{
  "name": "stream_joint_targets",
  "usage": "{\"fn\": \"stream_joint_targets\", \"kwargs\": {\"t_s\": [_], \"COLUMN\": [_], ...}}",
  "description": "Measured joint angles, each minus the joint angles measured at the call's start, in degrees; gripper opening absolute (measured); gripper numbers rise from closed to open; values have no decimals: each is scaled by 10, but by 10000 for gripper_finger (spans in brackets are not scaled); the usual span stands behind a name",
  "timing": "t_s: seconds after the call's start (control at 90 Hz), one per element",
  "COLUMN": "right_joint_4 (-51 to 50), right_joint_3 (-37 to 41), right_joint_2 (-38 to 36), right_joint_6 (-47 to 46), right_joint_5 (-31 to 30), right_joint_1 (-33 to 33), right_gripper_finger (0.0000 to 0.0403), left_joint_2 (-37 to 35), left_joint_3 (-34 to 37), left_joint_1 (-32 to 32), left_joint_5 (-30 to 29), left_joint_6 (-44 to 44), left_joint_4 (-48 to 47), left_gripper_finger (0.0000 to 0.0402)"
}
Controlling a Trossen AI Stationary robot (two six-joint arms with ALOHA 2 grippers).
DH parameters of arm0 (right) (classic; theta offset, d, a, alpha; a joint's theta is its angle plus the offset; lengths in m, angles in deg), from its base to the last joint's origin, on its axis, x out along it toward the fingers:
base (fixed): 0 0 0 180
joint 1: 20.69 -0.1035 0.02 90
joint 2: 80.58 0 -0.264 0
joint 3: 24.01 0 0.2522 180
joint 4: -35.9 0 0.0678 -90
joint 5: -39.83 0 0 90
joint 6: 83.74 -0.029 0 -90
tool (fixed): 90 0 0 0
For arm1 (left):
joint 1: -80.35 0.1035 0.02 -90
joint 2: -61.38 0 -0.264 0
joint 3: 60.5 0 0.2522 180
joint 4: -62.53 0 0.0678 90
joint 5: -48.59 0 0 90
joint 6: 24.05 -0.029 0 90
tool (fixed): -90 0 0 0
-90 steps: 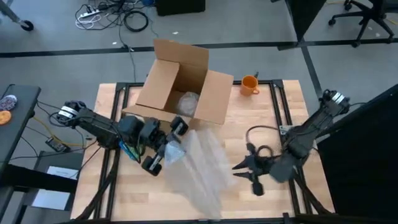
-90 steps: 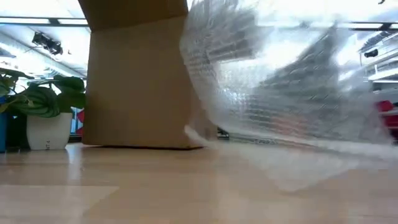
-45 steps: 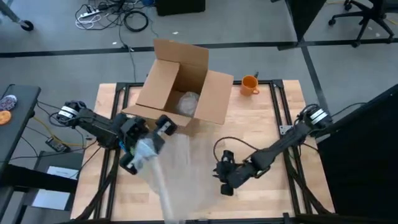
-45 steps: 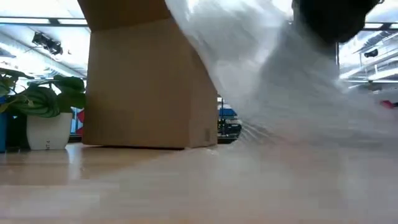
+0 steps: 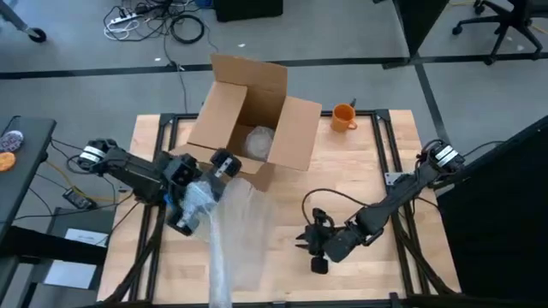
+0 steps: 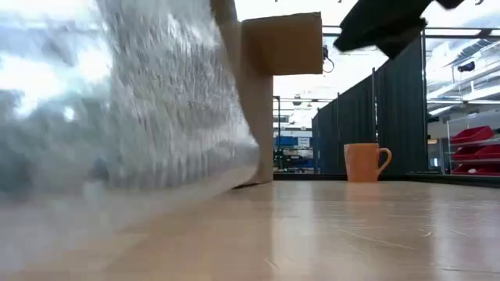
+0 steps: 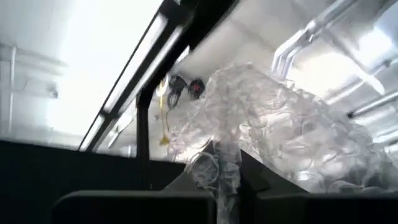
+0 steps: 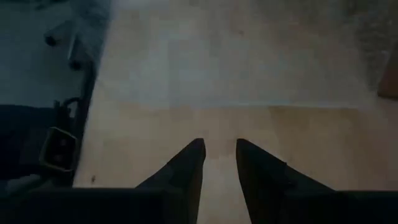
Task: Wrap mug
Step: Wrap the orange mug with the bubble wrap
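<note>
Left gripper (image 5: 199, 204) pinches bubble wrap (image 7: 273, 134) (wrist-view only).

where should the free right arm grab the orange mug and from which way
Probably the mug body, from above: it stands upright at the table's far edge, right of the cardboard box, with nothing over it. Its handle points toward the right side, so the fingers would close across the rim, clear of the handle. The right gripper is empty.

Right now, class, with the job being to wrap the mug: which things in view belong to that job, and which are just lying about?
Belonging to the job:
- orange mug, at the table's far edge
- bubble wrap, gripped by the left gripper
- right gripper, open, empty, over bare table

Just lying about:
- cardboard box, open, some wrap inside
- potted plant: not visible now
</note>
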Motion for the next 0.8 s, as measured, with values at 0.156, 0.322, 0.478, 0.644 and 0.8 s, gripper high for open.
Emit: {"fn": "stream_joint_targets", "kwargs": {"t_s": [0.156, 0.322, 0.478, 0.644, 0.8], "right_joint_4": [-33, -79, -109, -115, -144], "right_joint_3": [0, 0, 0, 0, 0], "right_joint_2": [-50, -120, -174, -210, -231], "right_joint_6": [-4, -5, -5, -3, -21], "right_joint_5": [-25, -85, -131, -137, -127], "right_joint_1": [-31, -72, -102, -115, -130], "right_gripper_finger": [68, 45, 21, 2, 2], "left_joint_2": [60, 139, 236, 354, 448], "left_joint_3": [0, -11, -57, -144, -218], "left_joint_1": [1, 0, 0, 0, 11], "left_joint_5": [-29, -41, -41, -41, -41], "left_joint_6": [-11, -1, 19, 31, 71], "left_joint_4": [-10, 24, 52, 45, 34], "left_gripper_finger": [0, 0, 0, 0, 0]}}
